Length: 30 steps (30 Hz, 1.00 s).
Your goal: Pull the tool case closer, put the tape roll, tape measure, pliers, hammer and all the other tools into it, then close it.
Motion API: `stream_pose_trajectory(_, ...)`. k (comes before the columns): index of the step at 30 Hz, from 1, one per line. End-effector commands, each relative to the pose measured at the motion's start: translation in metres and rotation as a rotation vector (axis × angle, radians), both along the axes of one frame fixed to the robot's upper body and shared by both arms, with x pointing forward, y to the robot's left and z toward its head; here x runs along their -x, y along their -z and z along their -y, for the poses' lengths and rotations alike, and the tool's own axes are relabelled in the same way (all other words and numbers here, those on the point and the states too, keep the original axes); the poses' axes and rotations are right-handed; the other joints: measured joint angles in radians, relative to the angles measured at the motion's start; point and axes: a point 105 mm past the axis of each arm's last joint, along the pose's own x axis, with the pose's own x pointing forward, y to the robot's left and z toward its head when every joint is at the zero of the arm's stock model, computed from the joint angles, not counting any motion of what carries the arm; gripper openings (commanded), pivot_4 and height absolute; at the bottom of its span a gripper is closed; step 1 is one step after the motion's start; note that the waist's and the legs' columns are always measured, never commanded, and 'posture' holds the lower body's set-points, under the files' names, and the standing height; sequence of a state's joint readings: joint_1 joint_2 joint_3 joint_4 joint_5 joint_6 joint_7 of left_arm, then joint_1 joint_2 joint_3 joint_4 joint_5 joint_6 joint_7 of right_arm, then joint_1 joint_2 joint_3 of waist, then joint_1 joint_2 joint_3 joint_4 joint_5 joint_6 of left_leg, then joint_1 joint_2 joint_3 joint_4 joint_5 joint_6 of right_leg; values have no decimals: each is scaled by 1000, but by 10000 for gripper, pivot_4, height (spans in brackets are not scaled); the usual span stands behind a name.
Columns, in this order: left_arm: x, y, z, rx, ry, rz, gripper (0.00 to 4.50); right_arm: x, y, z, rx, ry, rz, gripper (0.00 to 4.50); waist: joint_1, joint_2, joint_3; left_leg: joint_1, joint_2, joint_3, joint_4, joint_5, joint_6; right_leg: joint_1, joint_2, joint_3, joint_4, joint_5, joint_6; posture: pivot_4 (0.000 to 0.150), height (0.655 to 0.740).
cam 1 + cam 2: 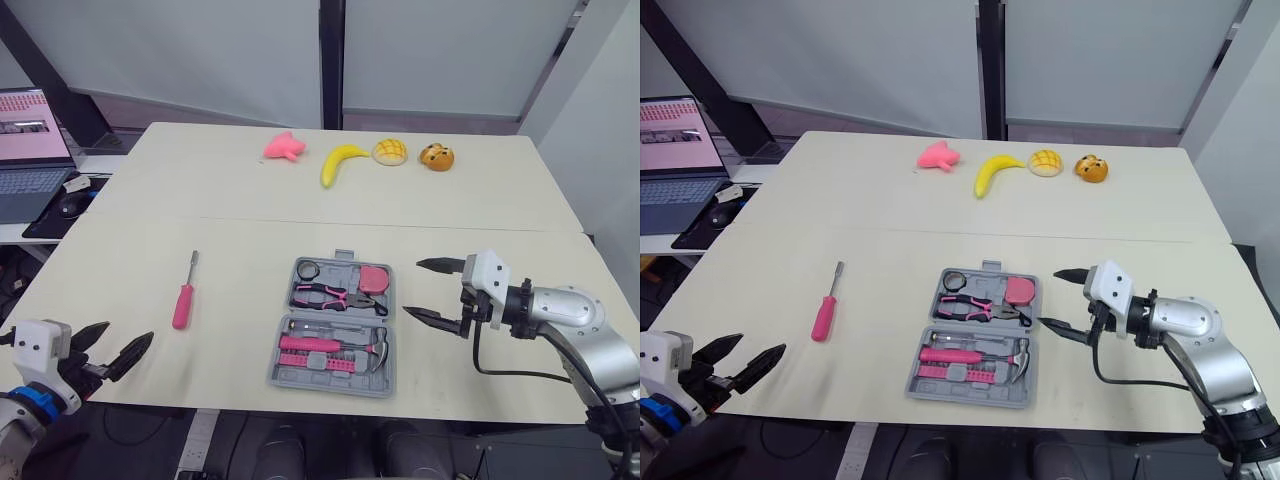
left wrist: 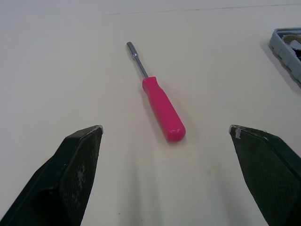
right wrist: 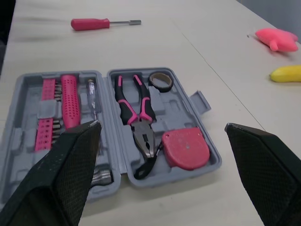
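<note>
At the far left, a laptop [image 1: 30, 150] is sitting open on a separate desk. Your left pincer [image 1: 130, 331] is hovering over the near left edge of the pale, smooth tabletop [image 1: 230, 200], its two black wedge-shaped fingers spreading wide and gripping nothing.

Just ahead of it, a screwdriver [image 1: 182, 305] is lying flat on the tabletop. Its long axis is running from near to far, with the glossy pink handle toward you and the thin metal shaft pointing away.

Further right, near the middle, the grey plastic tool case [image 1: 278, 362] is lying open and flat, with two moulded halves. The far half is holding a small dark tape roll [image 1: 307, 268], pink-and-black pliers [image 1: 335, 295] pointing their nose right, and a rounded pink tape measure [image 1: 375, 277]. The near half is holding a hammer [image 1: 330, 345], its pink handle lying left and its metal head right.

Along the far side, a pink toy [image 1: 283, 147], a yellow banana [image 1: 342, 162], a criss-crossed bun [image 1: 389, 151] and an orange-brown toy [image 1: 436, 156] are lining up.

Your right pincer [image 1: 411, 288] is hovering just beside the case's right edge, opening wide and carrying nothing.
</note>
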State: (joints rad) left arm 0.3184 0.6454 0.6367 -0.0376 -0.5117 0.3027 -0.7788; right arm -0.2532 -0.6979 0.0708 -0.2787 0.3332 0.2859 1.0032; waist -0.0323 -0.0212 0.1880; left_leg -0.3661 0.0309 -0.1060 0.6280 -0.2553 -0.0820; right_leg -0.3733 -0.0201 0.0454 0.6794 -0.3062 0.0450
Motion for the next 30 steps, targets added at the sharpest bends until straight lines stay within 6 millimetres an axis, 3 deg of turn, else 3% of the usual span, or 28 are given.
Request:
stream_pose_trajectory(1,-6,-11,-6,2,-88,59,45000,3,-22,-19,-35,-85,45,44794,0,0,0,0,0,0,0,0,0,0,0,0,0,0,0,1500,7400)
stream_pose_trajectory(9,-23,-9,-9,70,-228,82,45000,6,-30,-35,-30,-152,40,44794,2,0,0,-1,0,-1,0,0,0,0,0,-1,0,2,-3,1500,7400)
stream_pose_trajectory(14,-48,-8,-2,79,-241,81,45000,8,-29,-40,-26,-159,34,44794,2,0,0,0,-1,-1,0,0,0,0,0,-1,0,2,-3,1500,7400)
stream_pose_trajectory(23,-97,16,16,113,-244,-38,45000,9,-27,-42,-9,-157,25,44794,0,0,0,-1,-1,-1,0,0,0,-1,0,-1,0,2,-3,1500,7400)
stream_pose_trajectory(30,-115,40,33,104,-253,-139,45000,10,-25,-40,10,-151,17,44794,0,-1,0,-1,-1,-1,0,0,0,-1,0,-2,0,3,-3,1500,7400)
